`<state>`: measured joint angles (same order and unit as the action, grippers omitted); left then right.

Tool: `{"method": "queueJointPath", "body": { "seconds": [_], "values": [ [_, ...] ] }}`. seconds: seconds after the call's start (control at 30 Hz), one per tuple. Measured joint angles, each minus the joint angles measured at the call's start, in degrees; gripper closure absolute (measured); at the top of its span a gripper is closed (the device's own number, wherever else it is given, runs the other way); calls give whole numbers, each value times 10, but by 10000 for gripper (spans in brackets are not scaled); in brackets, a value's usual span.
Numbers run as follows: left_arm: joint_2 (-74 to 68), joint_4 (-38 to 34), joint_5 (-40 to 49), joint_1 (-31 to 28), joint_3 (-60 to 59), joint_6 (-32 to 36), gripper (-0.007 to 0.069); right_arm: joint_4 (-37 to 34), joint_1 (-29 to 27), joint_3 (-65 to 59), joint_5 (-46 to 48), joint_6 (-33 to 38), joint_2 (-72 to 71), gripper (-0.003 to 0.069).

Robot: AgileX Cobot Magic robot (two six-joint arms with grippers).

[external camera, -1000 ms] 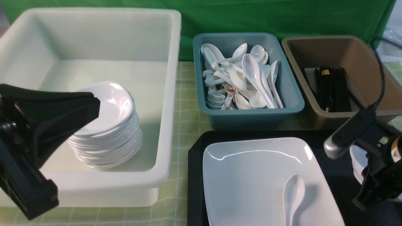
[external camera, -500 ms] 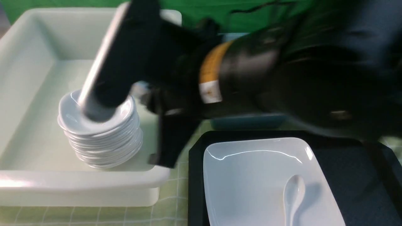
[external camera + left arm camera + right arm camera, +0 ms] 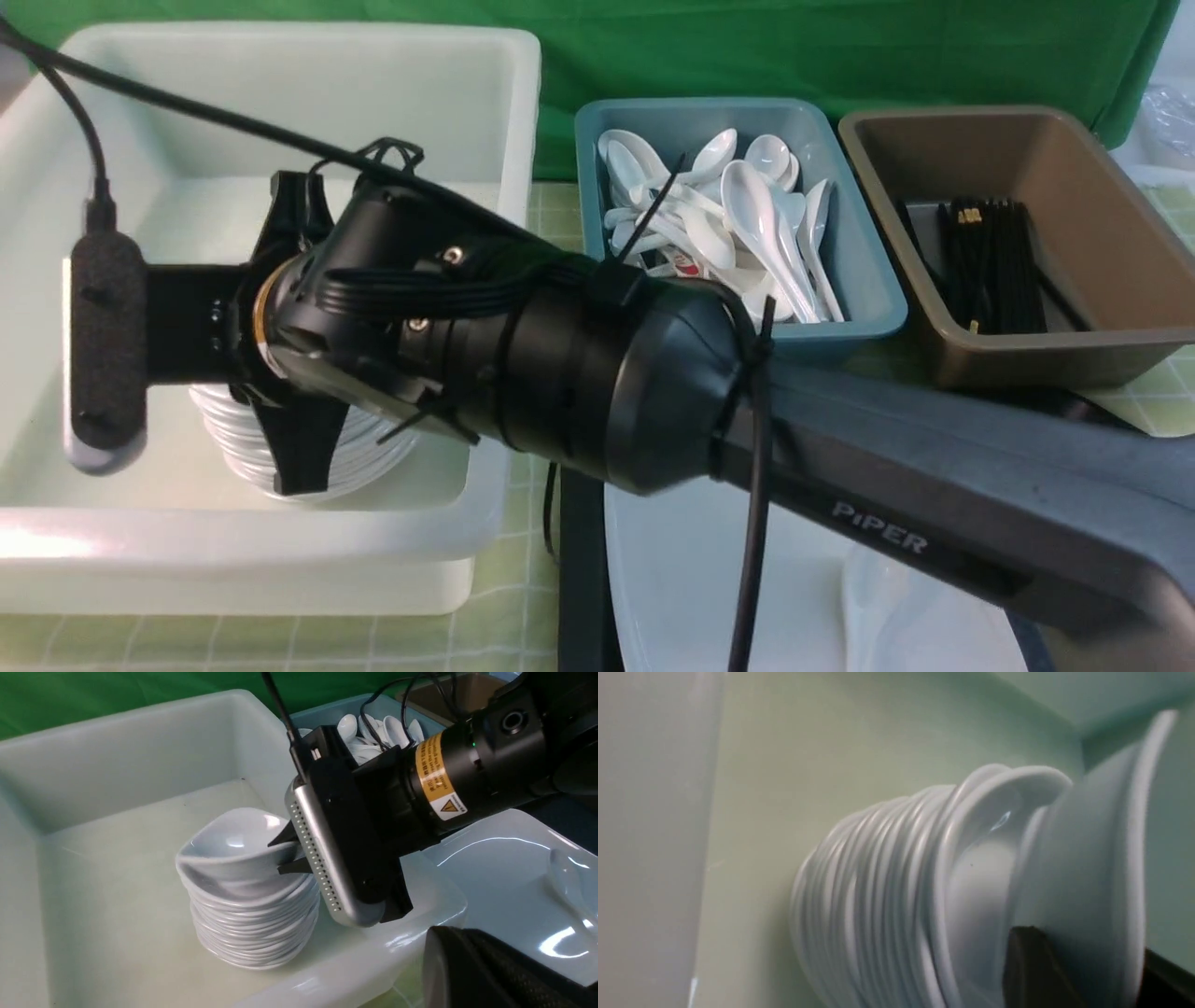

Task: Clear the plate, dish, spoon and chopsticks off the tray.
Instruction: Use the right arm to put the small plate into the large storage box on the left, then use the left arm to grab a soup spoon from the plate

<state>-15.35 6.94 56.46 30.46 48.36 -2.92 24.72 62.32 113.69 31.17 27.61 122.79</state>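
The right arm stretches across to the big white tub [image 3: 485, 112], which sits on the worktop at 9 o'clock from the tray [image 3: 581, 579]. Inside the tub stands a tall stack of little dishes [image 3: 252, 933]. The dish [image 3: 233, 840] lies on top of that stack, a bit crooked. The right pincer [image 3: 275, 857] is at the dish's rim. One black finger is above the rim and one is below it. I cannot tell if they squeeze the rim or just sit around it. The left pincer [image 3: 448, 956] is closed up tight. The plate [image 3: 504, 868] lies on the tray, and the spoon [image 3: 570, 877] lies on the plate near its 5 o'clock corner. At 12 o'clock from the tray stands a teal bin [image 3: 868, 280] full of white spoons [image 3: 747, 215]. At 1 o'clock a brown bin [image 3: 1102, 187] holds a bundle of black chopsticks [image 3: 990, 261].
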Motion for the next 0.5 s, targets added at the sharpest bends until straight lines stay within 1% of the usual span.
{"method": "queueJointPath", "body": {
  "seconds": [0.03, 0.1, 0.13, 0.17, 0.2, 0.23, 0.27, 0.3, 0.33, 0.37, 0.4, 0.43, 0.47, 0.5],
  "values": [
    [0, -1, -1, 0, 0, 2, 615, 0, 0, 1, 2, -2, 0, 358],
    [0, -2, -5, 0, 0, 13, 615, 2, 0, 3, 18, -13, -6, 202],
    [-3, -2, -7, 0, 0, 17, 615, 2, 0, 3, 30, -16, -11, 154],
    [-4, -2, -7, 0, 0, 17, 615, 2, 0, 3, 38, -17, -14, 132],
    [-12, -2, -8, 0, 0, 17, 615, 2, 0, 3, 72, -31, -26, 74],
    [-25, -3, -8, 0, 0, 19, 615, 2, 1, 3, 109, -44, -43, 48],
    [-30, -4, -8, 0, 0, 19, 615, 2, 1, 3, 123, -49, -49, 43],
    [-49, -6, -8, 0, 1, 22, 615, 2, 1, 3, 168, -69, -72, 45],
    [-67, -7, -9, 0, 1, 26, 615, 2, 1, 3, 217, -90, -97, 64],
    [-75, -8, -9, 0, 2, 29, 615, 2, 1, 3, 226, -90, -102, 70],
    [-109, -12, -12, 0, 5, 29, 615, 3, -3, 5, 291, -117, -141, 123],
    [-137, -18, -15, 0, 10, 33, 615, 3, -8, 6, 324, -135, -161, 164],
    [-142, -19, -15, 0, 10, 34, 615, 3, -10, 6, 329, -140, -161, 172],
    [-185, -33, -23, 0, 23, 43, 615, 2, -24, 2, 357, -182, -196, 245]
  ]
}}
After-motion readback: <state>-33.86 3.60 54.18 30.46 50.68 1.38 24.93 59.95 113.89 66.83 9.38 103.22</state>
